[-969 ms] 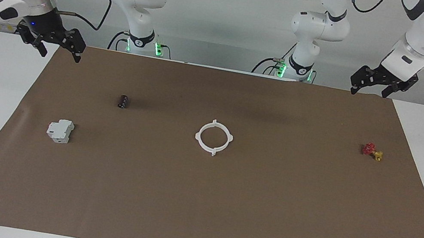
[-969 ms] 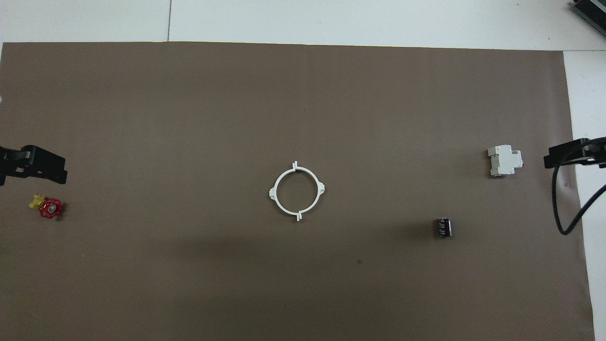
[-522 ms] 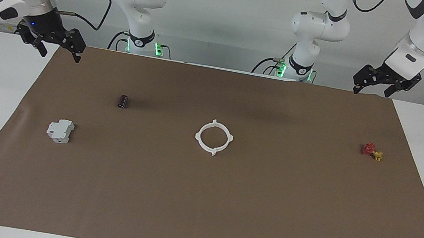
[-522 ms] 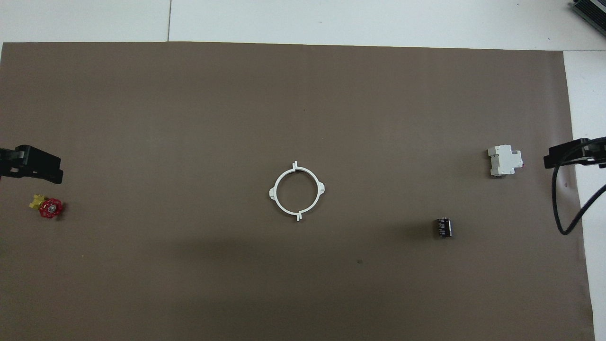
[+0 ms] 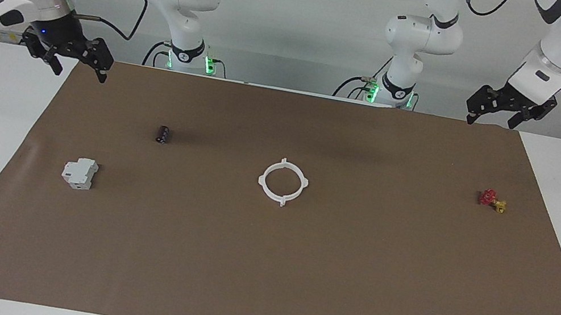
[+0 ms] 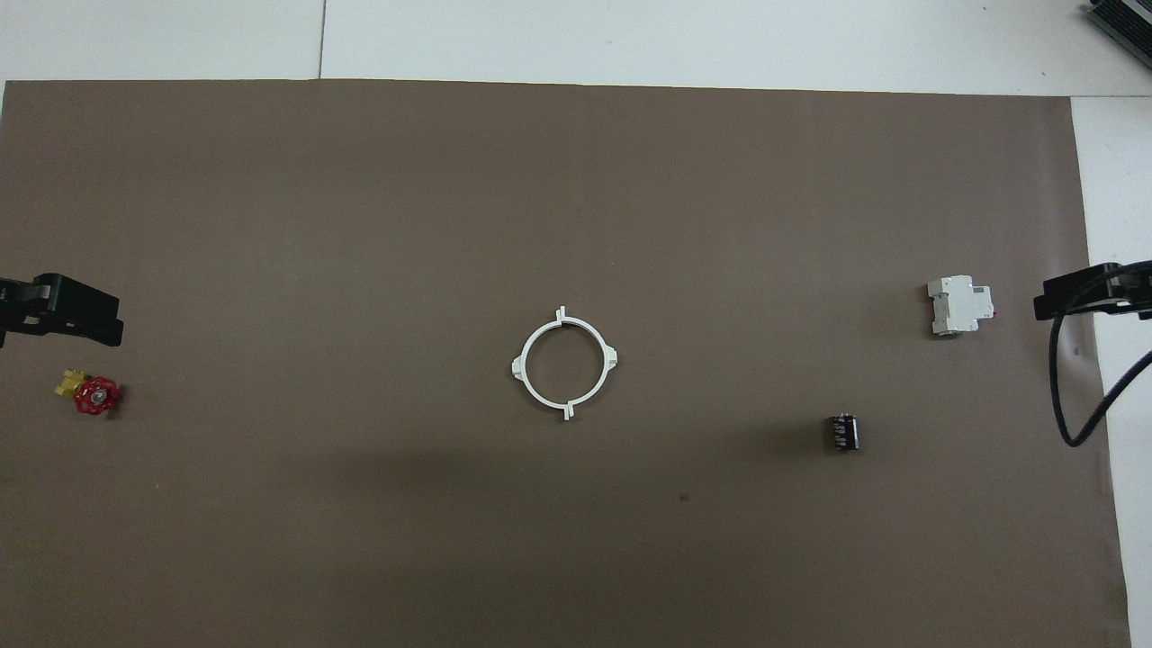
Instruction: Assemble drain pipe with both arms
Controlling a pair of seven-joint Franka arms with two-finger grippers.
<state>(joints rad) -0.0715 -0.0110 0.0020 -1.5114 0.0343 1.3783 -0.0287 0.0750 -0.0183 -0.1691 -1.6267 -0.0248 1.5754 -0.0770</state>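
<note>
I see the drain pipe (image 5: 282, 181) lying as a closed white ring at mid-frame on the brown mat (image 5: 292, 286). Left gripper (image 5: 496, 111), upper right, and right gripper (image 5: 69, 60), upper left, hang released, well apart from it.

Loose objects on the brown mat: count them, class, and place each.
4. Drain pipe ring mid-mat; black cylinder and grey-white block toward the right arm's end; red-and-yellow valve toward the left arm's. None seems hidden.
</note>
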